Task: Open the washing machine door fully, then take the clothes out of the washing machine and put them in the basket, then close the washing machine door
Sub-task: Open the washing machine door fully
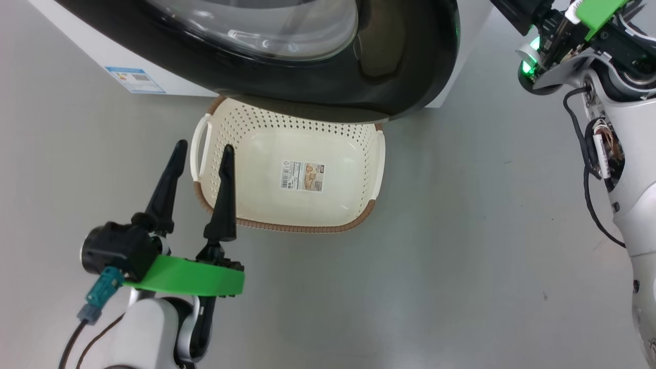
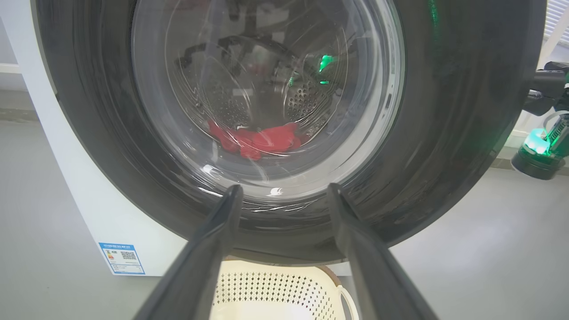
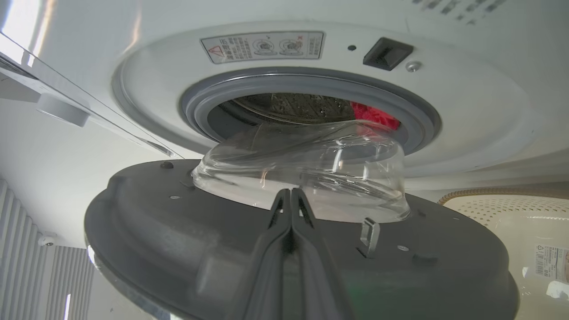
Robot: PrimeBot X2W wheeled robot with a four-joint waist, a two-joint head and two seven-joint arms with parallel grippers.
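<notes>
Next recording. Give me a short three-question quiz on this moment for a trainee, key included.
1. Where do the clothes lie?
2. True or false: the washing machine door is fully shut.
3. Which gripper is shut? A. left gripper B. right gripper C. both

Key:
1. Inside the washing machine, not in the basket.
2. False; it stands ajar.
3. B; the left gripper is open.
</notes>
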